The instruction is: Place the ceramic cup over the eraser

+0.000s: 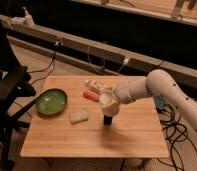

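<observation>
Gripper (108, 112) hangs over counter (137, 136) centre; grip cannot be told; eraser (78, 116) just left.

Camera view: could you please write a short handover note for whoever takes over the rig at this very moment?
Pincer: at the arm's end, above the table's middle; grip state unclear.
Ceramic cup: not made out; the pale shape at the pincer is the arm's wrist.
Eraser: probably the small pale item just left of the pincer; not certain.
Done: no cup seen lifted yet.
Left: pick up the cup, lower it over the eraser, let go, retreat.
</observation>
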Controlling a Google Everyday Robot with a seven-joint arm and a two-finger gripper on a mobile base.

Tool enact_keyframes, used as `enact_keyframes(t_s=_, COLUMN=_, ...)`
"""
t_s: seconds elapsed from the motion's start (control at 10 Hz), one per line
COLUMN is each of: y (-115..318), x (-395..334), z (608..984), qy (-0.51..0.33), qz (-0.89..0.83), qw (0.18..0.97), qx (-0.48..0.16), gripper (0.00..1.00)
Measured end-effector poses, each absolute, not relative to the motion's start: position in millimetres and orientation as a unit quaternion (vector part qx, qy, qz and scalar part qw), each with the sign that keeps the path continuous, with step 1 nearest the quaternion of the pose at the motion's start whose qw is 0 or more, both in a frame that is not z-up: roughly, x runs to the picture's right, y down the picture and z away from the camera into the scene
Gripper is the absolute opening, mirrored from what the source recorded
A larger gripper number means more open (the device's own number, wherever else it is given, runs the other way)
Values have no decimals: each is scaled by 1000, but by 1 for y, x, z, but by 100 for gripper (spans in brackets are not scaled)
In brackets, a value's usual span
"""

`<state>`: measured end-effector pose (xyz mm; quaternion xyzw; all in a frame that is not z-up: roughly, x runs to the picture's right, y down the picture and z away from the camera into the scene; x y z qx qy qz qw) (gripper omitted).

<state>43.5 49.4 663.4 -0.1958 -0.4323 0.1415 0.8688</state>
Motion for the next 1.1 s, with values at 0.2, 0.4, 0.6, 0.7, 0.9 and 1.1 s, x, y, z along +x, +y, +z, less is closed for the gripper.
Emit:
enact_keyframes(t_s=0.2, y=56, x=41, z=671, qy=-448, qz=151, qw=857, qx=-206, gripper=0)
enact_keyframes(t_s=0.4, y=63, x=42, z=677, qy=-459, qz=160, qw=847, qx=-216, gripper=10)
enact_keyframes(t_s=0.6, y=68, x=40, z=681, qy=-465, qz=164, qw=840, qx=-226, gripper=31)
enact_keyframes(t_s=0.7, y=70, x=41, z=683, qy=-466, qz=168, qw=838, qx=-228, gripper=40)
enact_keyframes(t_s=0.9, y=74, x=42, z=687, qy=-470, qz=174, qw=833, qx=-234, gripper=60)
enact_keyframes(t_s=1.1, y=77, x=42, z=689, qy=-472, qz=177, qw=831, qx=-237, gripper=77)
